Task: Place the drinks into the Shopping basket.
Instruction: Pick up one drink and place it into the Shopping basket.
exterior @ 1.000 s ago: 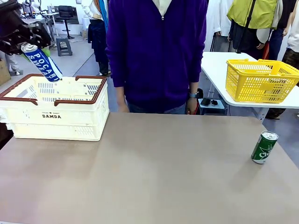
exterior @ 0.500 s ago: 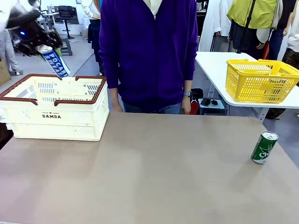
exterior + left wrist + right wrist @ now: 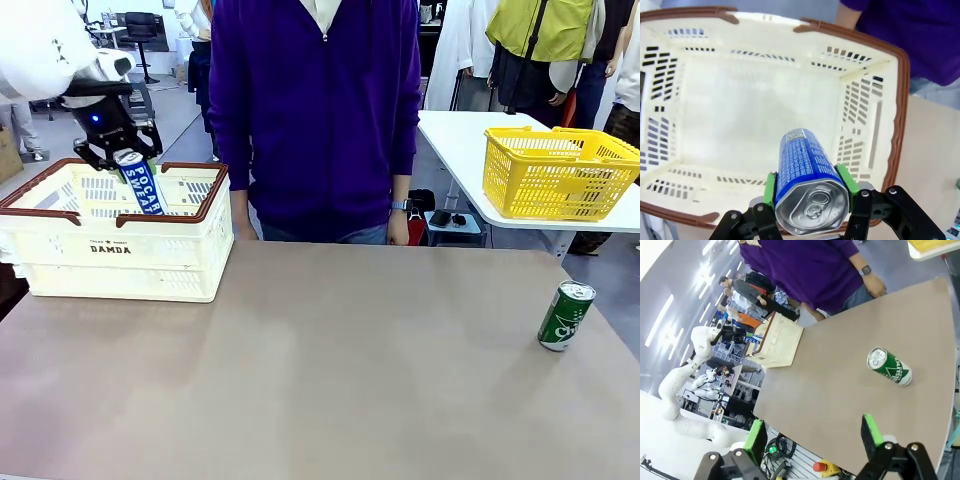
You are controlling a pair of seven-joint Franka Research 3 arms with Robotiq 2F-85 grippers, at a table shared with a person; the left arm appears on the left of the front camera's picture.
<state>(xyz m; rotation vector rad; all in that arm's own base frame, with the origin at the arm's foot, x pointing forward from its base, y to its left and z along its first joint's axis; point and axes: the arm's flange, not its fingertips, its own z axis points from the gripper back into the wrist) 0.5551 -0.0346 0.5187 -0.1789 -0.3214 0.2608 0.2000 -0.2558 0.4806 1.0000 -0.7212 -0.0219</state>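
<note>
My left gripper (image 3: 125, 150) is shut on a blue can (image 3: 140, 184) marked "SWEAT", holding it by its top end, tilted, above the inside of the cream Shopping basket (image 3: 120, 262) at the table's left. In the left wrist view the blue can (image 3: 802, 167) sits between the green pads (image 3: 771, 186) with its silver top toward the camera, over the empty basket floor (image 3: 750, 115). A green can (image 3: 566, 316) stands upright near the table's right edge; it also shows as the green can (image 3: 889, 367) in the right wrist view. My right gripper (image 3: 812, 437) is open, high above the table, with nothing between its fingers.
A person in a purple jacket (image 3: 315, 110) stands at the far side of the table, arms down. A yellow mesh basket (image 3: 558, 170) sits on a white side table at the right. The brown tabletop (image 3: 330, 370) lies bare between the cream basket and the green can.
My left arm has swung the blue can from high beyond the basket's left rear corner rightward and down over the basket's inside. The person has shifted slightly left.
</note>
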